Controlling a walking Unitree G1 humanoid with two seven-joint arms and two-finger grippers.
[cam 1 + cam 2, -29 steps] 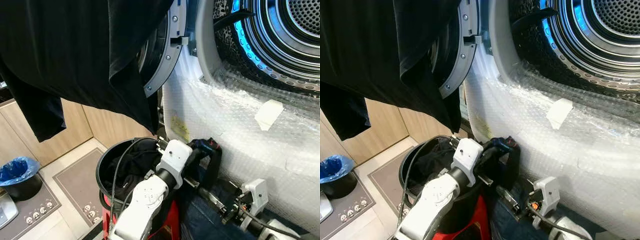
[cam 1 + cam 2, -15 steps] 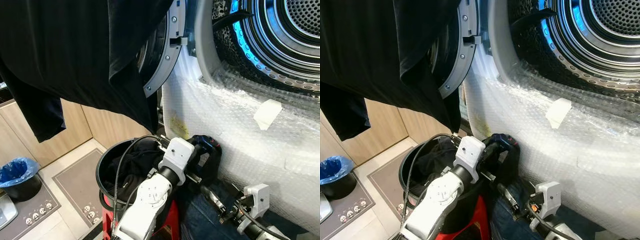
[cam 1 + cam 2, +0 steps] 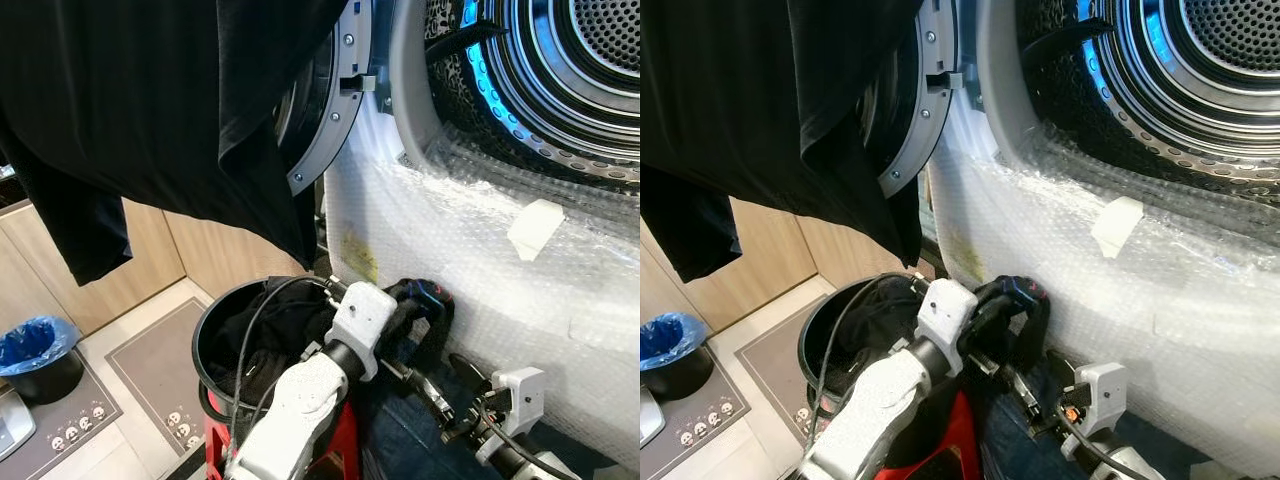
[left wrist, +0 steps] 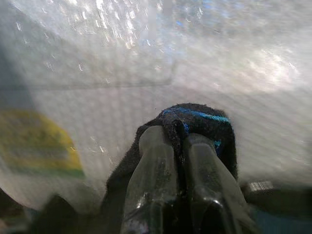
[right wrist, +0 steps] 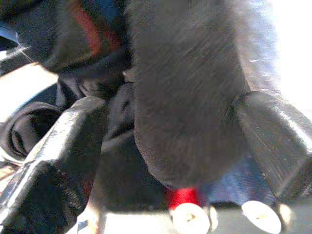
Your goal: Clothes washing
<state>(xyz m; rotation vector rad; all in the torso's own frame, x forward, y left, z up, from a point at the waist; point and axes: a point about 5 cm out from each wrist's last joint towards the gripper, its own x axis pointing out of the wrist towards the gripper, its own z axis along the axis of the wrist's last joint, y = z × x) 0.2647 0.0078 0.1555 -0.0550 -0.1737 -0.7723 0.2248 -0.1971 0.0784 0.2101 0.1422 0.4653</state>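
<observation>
The scene is viewed from the head by both eye views, downward and forward, at close range to the bubble-wrapped washing machine front (image 3: 480, 250), and the open drum (image 3: 560, 70), the black bucket (image 3: 815, 330) and the hanging black garment (image 3: 150, 110) are shared between them. The left wrist view is aimed along the left gripper (image 4: 178, 146) straight at the same bubble wrap, very near. The right wrist view is aimed along the right gripper (image 5: 185, 126), pressed close against dark, blurred cloth (image 5: 185, 87).
</observation>
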